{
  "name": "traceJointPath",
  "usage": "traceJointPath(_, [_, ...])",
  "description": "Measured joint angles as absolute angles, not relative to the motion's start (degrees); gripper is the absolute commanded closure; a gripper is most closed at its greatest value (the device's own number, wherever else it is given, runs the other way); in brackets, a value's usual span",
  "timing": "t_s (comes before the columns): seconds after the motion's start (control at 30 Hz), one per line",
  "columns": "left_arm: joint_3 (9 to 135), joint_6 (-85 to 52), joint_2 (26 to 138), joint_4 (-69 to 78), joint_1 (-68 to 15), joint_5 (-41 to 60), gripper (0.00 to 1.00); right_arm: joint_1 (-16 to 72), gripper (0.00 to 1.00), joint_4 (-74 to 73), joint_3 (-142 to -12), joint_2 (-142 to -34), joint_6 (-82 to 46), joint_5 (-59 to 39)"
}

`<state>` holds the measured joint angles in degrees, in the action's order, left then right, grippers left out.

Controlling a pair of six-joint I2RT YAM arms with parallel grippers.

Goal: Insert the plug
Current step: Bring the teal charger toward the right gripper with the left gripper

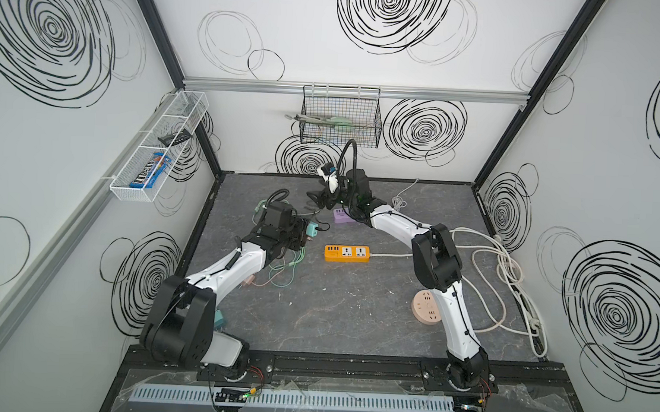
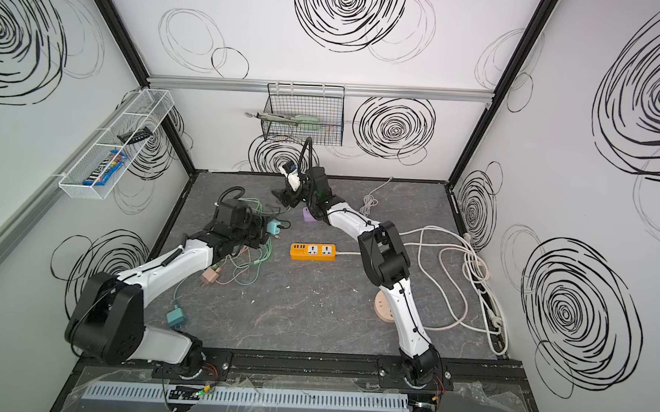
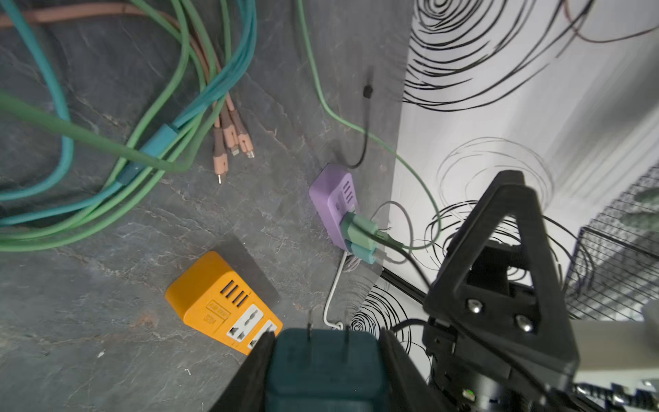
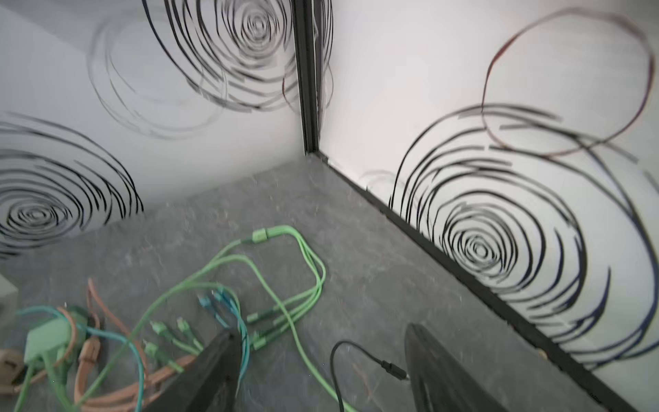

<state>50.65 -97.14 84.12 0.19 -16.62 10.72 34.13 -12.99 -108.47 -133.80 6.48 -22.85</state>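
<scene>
My left gripper point(image 3: 326, 339) is shut on a teal two-pronged plug point(image 3: 324, 364), its prongs pointing away from the wrist. In both top views the plug point(image 1: 311, 229) point(image 2: 274, 227) hangs left of the orange power strip point(image 1: 347, 253) point(image 2: 313, 251), apart from it. The strip point(image 3: 221, 303) lies flat with its sockets facing up. My right gripper point(image 4: 321, 356) is open above the floor at the back, next to the purple charger block point(image 1: 342, 216). A black cable connector point(image 4: 392, 369) lies loose near one of its fingers.
Green, teal and pink cables point(image 1: 286, 266) lie tangled under the left arm. Green and teal plugs sit in the purple block point(image 3: 333, 203). A round pink socket point(image 1: 426, 305) and coiled white cord point(image 1: 503, 270) are on the right. A black wire basket point(image 1: 341, 116) hangs on the back wall.
</scene>
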Motion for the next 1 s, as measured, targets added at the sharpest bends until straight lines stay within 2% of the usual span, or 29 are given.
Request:
traceJointPath(0.13, [52.8, -99.1, 87.6, 0.6, -16.4, 12.2, 1.00, 32.3, 0.13, -5.5, -102.3, -129.2, 10.7, -22.6])
traceJointPath(0.17, [53.3, -99.5, 87.9, 0.8, -16.4, 12.4, 1.00, 31.4, 0.06, -3.1, -100.3, -127.2, 11.7, -22.7])
traceJointPath(0.2, [53.8, -100.0, 88.2, 1.2, -16.4, 12.6, 1.00, 30.6, 0.04, -1.6, -98.6, -125.2, 12.5, -22.8])
traceJointPath(0.57, [55.2, -104.4, 89.6, 4.9, -15.7, 13.1, 1.00, 26.2, 0.06, -0.4, -75.3, -100.0, 12.9, -22.1])
traceJointPath(0.73, [55.2, -105.8, 89.7, 5.4, -16.3, 13.6, 1.00, 25.1, 0.09, -6.9, -65.5, -95.8, 4.6, -32.2])
traceJointPath(1.0, [55.2, -107.2, 90.3, 7.8, -17.2, 14.5, 1.00, 25.8, 0.12, -19.8, -64.6, -101.6, -16.8, -42.6])
